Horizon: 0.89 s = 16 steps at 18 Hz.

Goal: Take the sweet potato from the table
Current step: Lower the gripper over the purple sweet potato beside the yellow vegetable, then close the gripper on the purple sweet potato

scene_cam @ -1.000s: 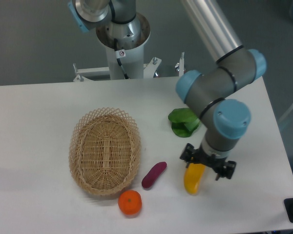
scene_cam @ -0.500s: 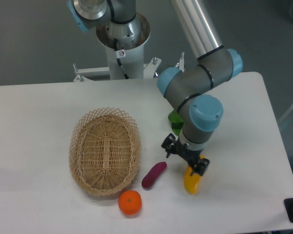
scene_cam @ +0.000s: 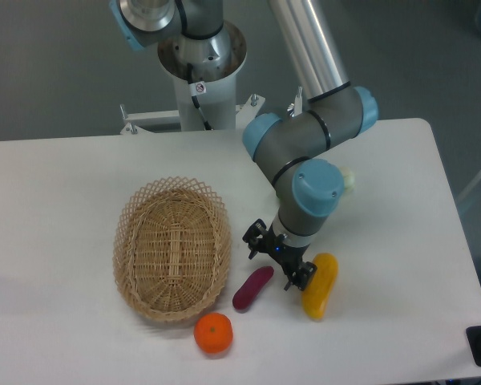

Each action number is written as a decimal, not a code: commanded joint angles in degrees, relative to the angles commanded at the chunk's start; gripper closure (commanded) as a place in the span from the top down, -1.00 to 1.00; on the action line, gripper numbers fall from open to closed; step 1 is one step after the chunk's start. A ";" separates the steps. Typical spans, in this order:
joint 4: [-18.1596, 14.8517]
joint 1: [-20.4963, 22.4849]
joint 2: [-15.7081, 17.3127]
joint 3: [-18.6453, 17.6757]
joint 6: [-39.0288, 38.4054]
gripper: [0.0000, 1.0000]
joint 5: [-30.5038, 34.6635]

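Note:
The sweet potato (scene_cam: 252, 288), small, slim and dark maroon, lies on the white table (scene_cam: 56, 337) just right of the basket, tilted up to the right. My gripper (scene_cam: 277, 263) hangs just above and to the right of its upper end, close to it, with nothing held. Its fingers point away from the camera and are wide open.
A woven wicker basket (scene_cam: 172, 248) stands left of the sweet potato. A round orange fruit (scene_cam: 213, 333) lies in front of it. A fat yellow-orange vegetable (scene_cam: 319, 285) lies right of the gripper. The arm's wrist and elbow cover the table behind the gripper.
The arm has swung left, carrying the gripper from over the yellow vegetable to just above the sweet potato's upper end. The green thing behind is now partly hidden by the arm. The objects have not moved.

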 joint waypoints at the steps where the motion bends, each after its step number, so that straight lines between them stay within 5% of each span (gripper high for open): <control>1: 0.17 -0.26 -0.35 0.00 0.00 1.00 0.00; 5: 1.14 -1.23 -1.06 0.09 -1.40 0.90 0.09; 9: 1.23 -1.41 -1.32 0.09 -1.76 0.59 0.09; 16: 1.41 -1.41 -1.41 0.88 -4.92 -0.61 0.09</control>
